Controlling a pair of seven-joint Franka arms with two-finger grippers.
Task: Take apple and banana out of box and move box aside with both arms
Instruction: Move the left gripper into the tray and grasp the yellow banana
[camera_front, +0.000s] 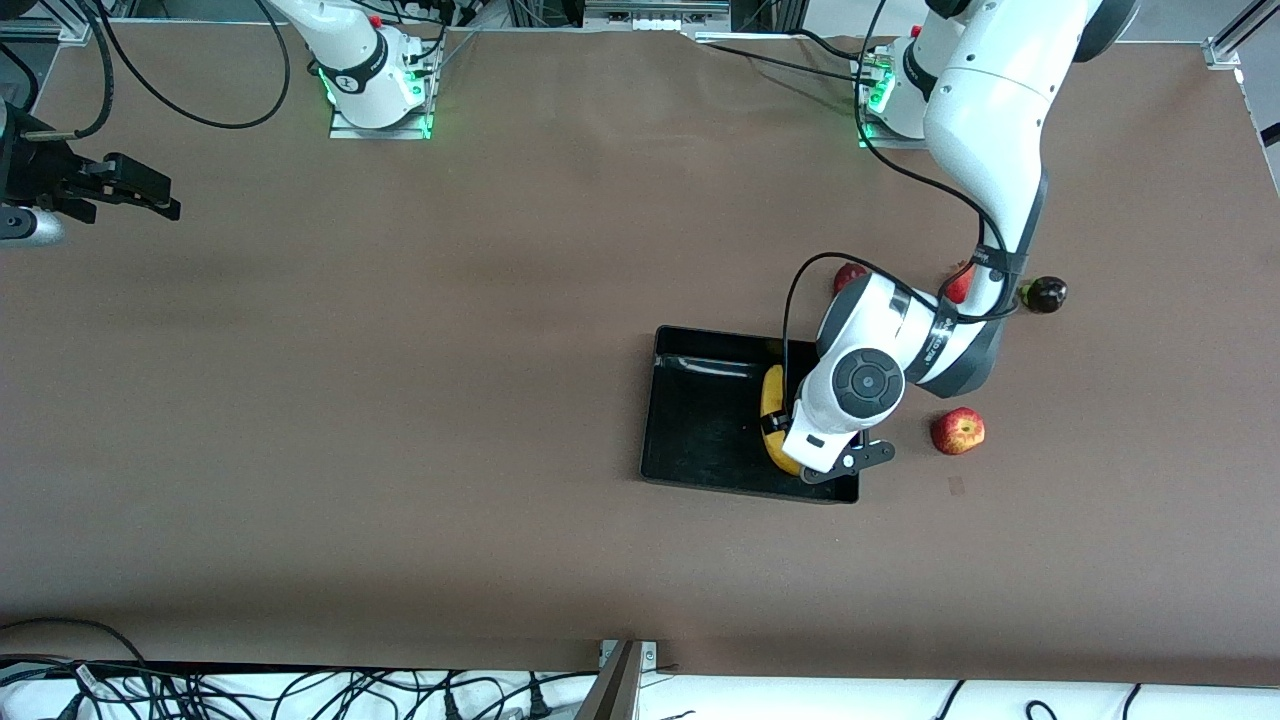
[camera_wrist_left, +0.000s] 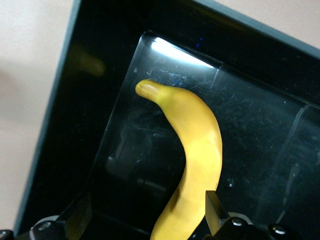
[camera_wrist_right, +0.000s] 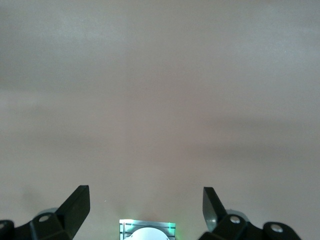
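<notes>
The black tray (camera_front: 700, 430) lies on the brown table. The yellow banana (camera_front: 771, 398) lies in it, at the end toward the left arm. My left gripper (camera_front: 800, 452) is low over the tray, its hand covering part of the banana. In the left wrist view the gripper (camera_wrist_left: 145, 204) is open, with the banana (camera_wrist_left: 197, 150) between the wide-spread fingers, close against one fingertip (camera_wrist_left: 214, 207). The red-yellow apple (camera_front: 958, 431) sits on the table beside the tray, toward the left arm's end. My right gripper (camera_front: 150, 196) is open and empty, waiting over the right arm's end of the table (camera_wrist_right: 145, 196).
Two red fruits (camera_front: 849, 276) (camera_front: 958, 287) lie farther from the front camera than the tray, partly hidden by the left arm. A dark round object (camera_front: 1046, 294) sits beside them. The right arm's base plate (camera_wrist_right: 146, 229) shows in the right wrist view.
</notes>
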